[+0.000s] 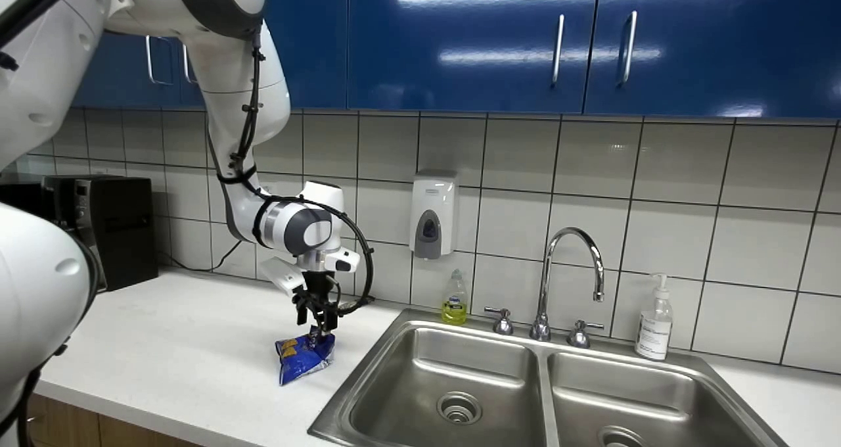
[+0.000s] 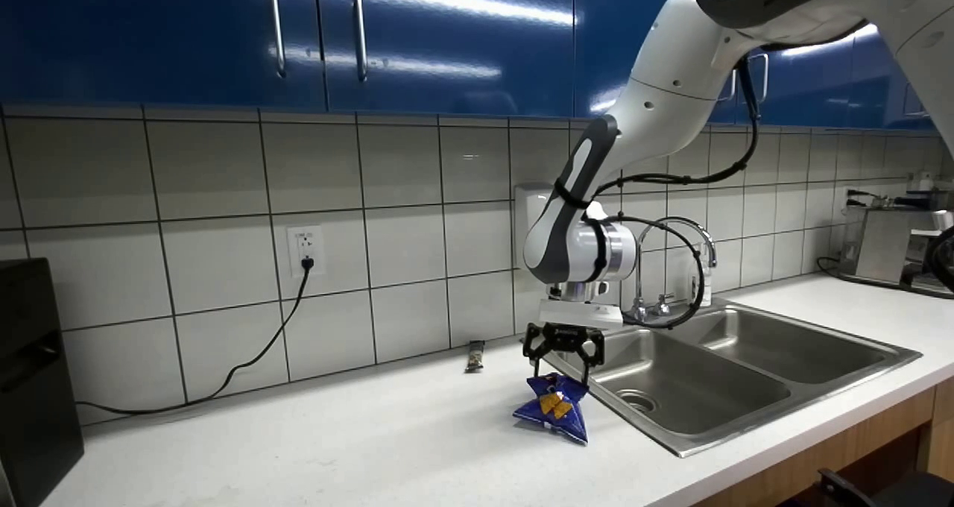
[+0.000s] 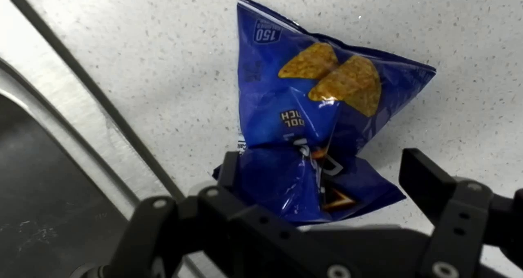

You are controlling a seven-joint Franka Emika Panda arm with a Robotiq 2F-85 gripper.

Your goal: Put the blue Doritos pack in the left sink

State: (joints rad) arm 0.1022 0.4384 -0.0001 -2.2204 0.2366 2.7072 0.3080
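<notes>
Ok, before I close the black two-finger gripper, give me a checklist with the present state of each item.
1. Black two-finger gripper open: ok, its fingers stand apart.
2. Crinkled blue foil Doritos pack between the fingers: ok, one end lies there in the wrist view.
3. Pack on the white speckled countertop: ok.
4. Both fingertips touching the pack: not ok.
5. Pack in the left rectangular stainless-steel basin: not ok, it lies outside.

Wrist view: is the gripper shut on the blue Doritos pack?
No, the gripper stands open, countertop showing between one finger and the pack.
</notes>
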